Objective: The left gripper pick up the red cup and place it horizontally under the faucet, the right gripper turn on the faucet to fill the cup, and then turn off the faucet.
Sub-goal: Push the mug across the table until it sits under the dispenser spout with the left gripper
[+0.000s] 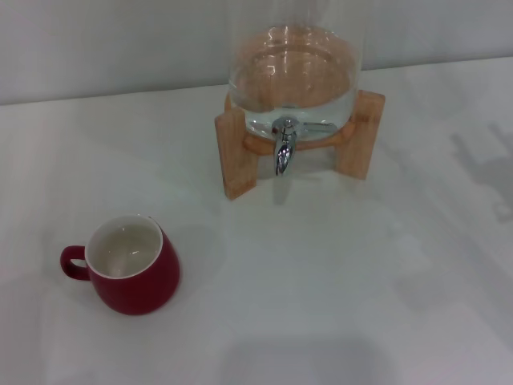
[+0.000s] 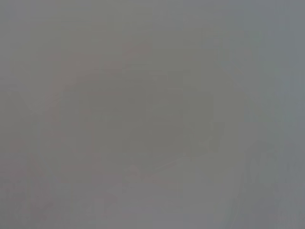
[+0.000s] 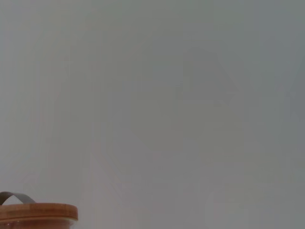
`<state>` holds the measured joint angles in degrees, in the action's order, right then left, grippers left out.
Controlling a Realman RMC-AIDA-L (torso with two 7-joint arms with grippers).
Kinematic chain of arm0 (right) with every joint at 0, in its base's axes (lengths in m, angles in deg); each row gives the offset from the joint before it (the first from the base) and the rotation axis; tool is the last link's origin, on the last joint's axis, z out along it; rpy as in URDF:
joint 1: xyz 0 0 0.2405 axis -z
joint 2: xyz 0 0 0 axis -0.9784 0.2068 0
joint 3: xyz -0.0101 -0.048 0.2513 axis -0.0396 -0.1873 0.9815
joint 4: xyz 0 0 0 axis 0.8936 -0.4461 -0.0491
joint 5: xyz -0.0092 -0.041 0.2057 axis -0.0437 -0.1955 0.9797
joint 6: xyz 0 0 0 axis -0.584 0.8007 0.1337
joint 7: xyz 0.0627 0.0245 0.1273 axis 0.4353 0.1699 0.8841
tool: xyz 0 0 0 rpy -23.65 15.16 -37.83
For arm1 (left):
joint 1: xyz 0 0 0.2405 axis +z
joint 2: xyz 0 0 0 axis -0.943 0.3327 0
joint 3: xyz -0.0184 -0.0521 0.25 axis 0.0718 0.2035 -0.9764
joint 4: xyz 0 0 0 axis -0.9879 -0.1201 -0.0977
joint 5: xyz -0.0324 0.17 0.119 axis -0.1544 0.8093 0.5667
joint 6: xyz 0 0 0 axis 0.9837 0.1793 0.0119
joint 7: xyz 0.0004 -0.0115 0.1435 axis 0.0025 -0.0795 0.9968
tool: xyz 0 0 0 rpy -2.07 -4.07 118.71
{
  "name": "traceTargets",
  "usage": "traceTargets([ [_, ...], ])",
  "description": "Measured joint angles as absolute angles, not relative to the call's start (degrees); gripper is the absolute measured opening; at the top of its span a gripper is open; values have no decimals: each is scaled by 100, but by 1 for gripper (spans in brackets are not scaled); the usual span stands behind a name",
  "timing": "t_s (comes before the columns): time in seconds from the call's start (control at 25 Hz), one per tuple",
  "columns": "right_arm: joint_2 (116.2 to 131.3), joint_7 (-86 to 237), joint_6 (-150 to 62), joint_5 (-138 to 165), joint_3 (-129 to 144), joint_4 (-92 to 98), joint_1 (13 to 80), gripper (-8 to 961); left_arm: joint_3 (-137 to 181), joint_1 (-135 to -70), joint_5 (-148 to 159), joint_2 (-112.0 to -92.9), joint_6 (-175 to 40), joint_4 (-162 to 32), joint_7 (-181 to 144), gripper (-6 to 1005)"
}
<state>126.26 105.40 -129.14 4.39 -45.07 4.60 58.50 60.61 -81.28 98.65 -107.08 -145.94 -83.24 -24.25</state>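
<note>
A white table (image 1: 337,305) carries everything. At its near left the red cup (image 1: 132,269) stands upright, its handle pointing left. At the far middle a wooden stand (image 1: 239,152) rests on the tabletop and holds a clear glass dispenser (image 1: 292,80), well apart from the cup, with the faucet (image 1: 284,146) projecting toward the near side.

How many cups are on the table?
1: the red cup stands upright on the table's near left, well short of the faucet. No other shows.
</note>
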Motion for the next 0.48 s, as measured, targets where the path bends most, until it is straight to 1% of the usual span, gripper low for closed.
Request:
traceTargets([
  [0.48, 12626, 10553, -12982, 438, -4519, 431, 5905, 759, 5987, -8112, 9870, -10714, -14587, -8322, -2402, 801],
])
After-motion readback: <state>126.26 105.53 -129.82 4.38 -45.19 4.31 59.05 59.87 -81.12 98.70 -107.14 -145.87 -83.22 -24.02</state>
